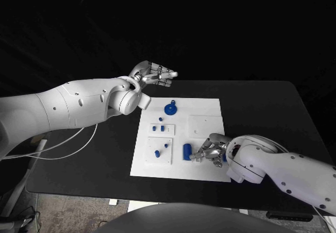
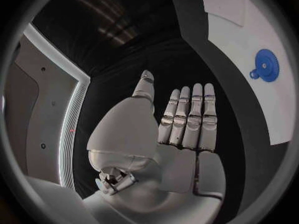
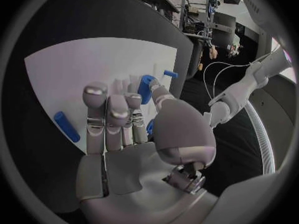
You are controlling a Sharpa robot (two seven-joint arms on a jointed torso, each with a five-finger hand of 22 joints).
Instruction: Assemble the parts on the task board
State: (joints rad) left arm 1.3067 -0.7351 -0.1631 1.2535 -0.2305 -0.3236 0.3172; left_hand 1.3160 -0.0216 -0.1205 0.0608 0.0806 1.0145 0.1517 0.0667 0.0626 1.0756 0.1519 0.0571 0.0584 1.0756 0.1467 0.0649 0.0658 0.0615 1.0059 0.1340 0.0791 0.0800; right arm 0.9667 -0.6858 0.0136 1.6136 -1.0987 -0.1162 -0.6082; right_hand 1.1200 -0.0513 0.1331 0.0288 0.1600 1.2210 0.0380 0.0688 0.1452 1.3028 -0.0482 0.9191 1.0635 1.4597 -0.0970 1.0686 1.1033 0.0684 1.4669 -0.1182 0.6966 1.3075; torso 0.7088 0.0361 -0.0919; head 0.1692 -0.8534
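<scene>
The white task board (image 1: 210, 109) lies mid-table. On it are a blue gear (image 1: 171, 108) near the back, small blue parts (image 1: 160, 128) on a raised plate, another small part (image 1: 158, 153) further forward, and a blue bar (image 1: 188, 151). My right hand (image 1: 212, 151) hovers low over the board's front right, just right of the bar (image 3: 66, 126). Its thumb and fingers (image 3: 118, 117) pinch a blue part (image 3: 147, 88), mostly hidden behind the thumb. My left hand (image 1: 154, 74) is raised behind the board's back left corner, its fingers (image 2: 190, 119) straight and holding nothing. The gear (image 2: 266, 65) lies nearer to me.
A bare square plate (image 1: 207, 124) sits on the board's right half. Black table (image 1: 266, 111) surrounds the board, with wide room to its right and left. White cables (image 1: 63, 145) hang from my left arm.
</scene>
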